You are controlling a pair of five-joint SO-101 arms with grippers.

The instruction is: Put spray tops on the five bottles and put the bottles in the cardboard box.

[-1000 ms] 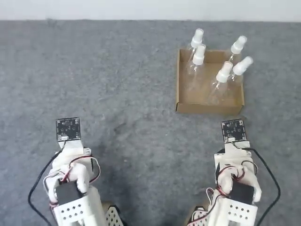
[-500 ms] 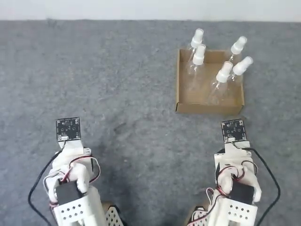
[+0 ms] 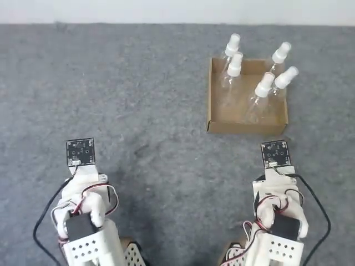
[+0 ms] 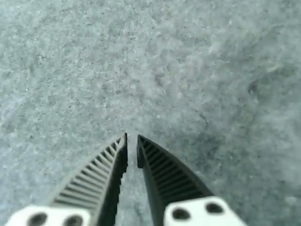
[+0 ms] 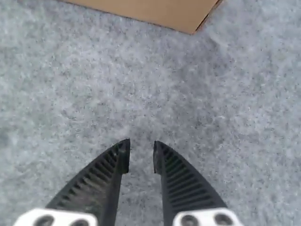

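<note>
L gripper (image 4: 131, 136) sits low over bare grey tabletop (image 3: 138, 83) near the front-left corner, jaws drawn to a thin slit, nothing btwn them. R gripper (image 5: 141, 143) is near the front edge, right of centre, jaws narrowly parted w/ a small visible gap, also holding nothing; the cardboard box (image 5: 150, 9) lies just beyond its tips, not touching. Both arms are folded back at the front edge, L arm (image 3: 83, 205) and R arm (image 3: 277, 205) well apart. High view: cardboard box (image 3: 247, 127) rests toward the far-right part of the tabletop, open side up. Five clear bottles (image 3: 228, 88) stand inside it, each w/ a white spray top (image 3: 235, 64) on; two at the box's left side, three at its right. Necks lean slightly toward the far edge.
</note>
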